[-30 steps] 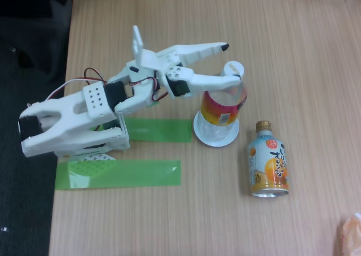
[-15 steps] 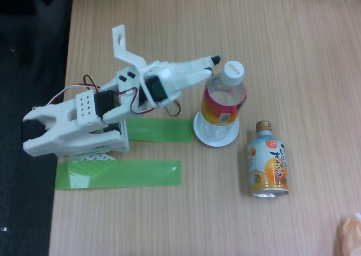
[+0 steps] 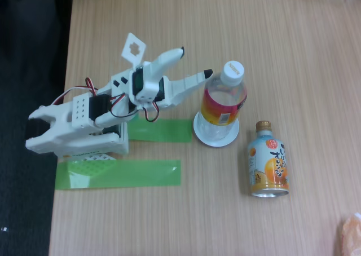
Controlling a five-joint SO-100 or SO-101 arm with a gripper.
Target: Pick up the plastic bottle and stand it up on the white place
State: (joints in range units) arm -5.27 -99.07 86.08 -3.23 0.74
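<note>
The plastic bottle (image 3: pixel 225 98), clear with a white cap and a red-to-yellow label, stands upright on the small round white place (image 3: pixel 216 136) in the fixed view. My gripper (image 3: pixel 195 63) is open, just left of the bottle's cap, with nothing between its fingers. One black-tipped finger points up and right; the other ends close to the bottle's shoulder without touching it. The white arm stretches back to its base at the table's left edge.
An orange-and-pale-blue drink can-bottle with a gold cap (image 3: pixel 268 161) lies on the table right of the dish. Two green tape strips (image 3: pixel 118 173) lie beside the arm's base. An orange object (image 3: pixel 351 233) pokes in at the lower right corner. The table's left edge (image 3: pixel 61 154) drops to dark floor.
A second ago the fingers were beside the bottle's neck. The gripper has drawn back to the left and rotated; the bottle stays standing on the dish.
</note>
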